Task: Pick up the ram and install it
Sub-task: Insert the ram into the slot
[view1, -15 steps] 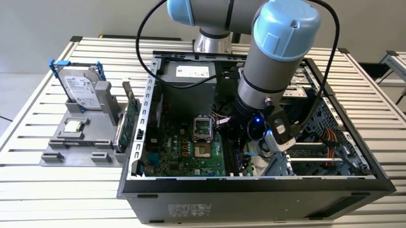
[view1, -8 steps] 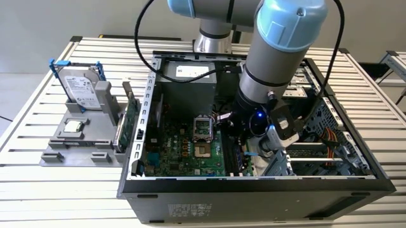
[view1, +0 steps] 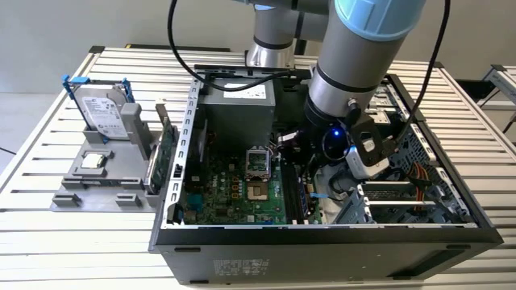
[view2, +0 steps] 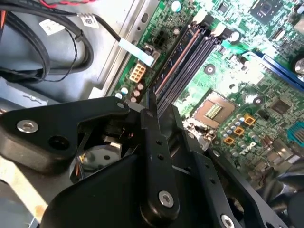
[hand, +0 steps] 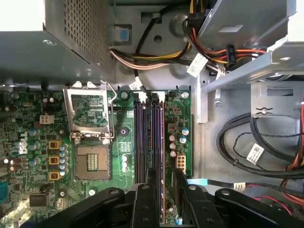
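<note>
**Operator:** Location of the ram (hand: 163, 137)?

**Technician:** Inside the computer case (view1: 322, 232), on the motherboard (hand: 28, 156), in line with the outermost of the memory slots (hand: 142, 137), the one nearest the board edge facing the cables (hand: 237, 142). Judged from both wrist views to be in that slot or just over it; depth of seating not readable.

**Operator:** State of the gripper (hand: 165, 178)?

**Technician:** Parted, astride the stick about halfway along it. Bare board visible between the stick and one jaw, so judged released rather than clamped.

**Operator:** Orientation?

**Technician:** Standing on edge, thin reddish top edge up. Long axis parallel to the slots and to the near board edge. One end at the white latches (hand: 161, 97) on the power supply (hand: 28, 52) side, the other passing under the gripper. Same line in the second wrist view (view2: 183, 54).

**Operator:** Hazards from here?

**Technician:**
- Uneven seating: force applied off centre, leaving one end high and a latch unclosed.
- Notch misalignment: bent contacts if pressed regardless.
- Contact between the outer jaw and the small capacitors (hand: 183, 140) just beside the slot.
- Board flex under excess downward force.
</note>
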You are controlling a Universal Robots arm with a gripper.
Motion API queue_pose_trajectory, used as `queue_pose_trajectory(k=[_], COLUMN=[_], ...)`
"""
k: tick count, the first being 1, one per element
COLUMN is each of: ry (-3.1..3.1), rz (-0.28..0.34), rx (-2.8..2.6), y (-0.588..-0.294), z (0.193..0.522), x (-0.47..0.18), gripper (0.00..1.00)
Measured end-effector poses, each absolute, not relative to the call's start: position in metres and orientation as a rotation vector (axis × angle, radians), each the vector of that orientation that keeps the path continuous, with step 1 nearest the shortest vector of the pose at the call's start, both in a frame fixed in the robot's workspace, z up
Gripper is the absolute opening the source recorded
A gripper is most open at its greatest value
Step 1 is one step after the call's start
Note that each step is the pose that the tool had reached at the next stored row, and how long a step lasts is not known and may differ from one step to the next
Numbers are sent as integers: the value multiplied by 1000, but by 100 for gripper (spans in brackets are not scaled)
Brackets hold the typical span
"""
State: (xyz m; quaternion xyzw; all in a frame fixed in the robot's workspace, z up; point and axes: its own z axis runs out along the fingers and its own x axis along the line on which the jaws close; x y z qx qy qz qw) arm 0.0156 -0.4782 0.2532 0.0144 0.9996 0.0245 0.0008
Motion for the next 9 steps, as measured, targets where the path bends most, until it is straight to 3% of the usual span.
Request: queue_pose_trajectory(k=[1,2,9], ry=[3139,3139,3139], rz=[77,77,77], rx=[45,45,43], y=[-478,-478,-478], z=[253,254,255], x=[16,16,15], gripper=[100,0,0])
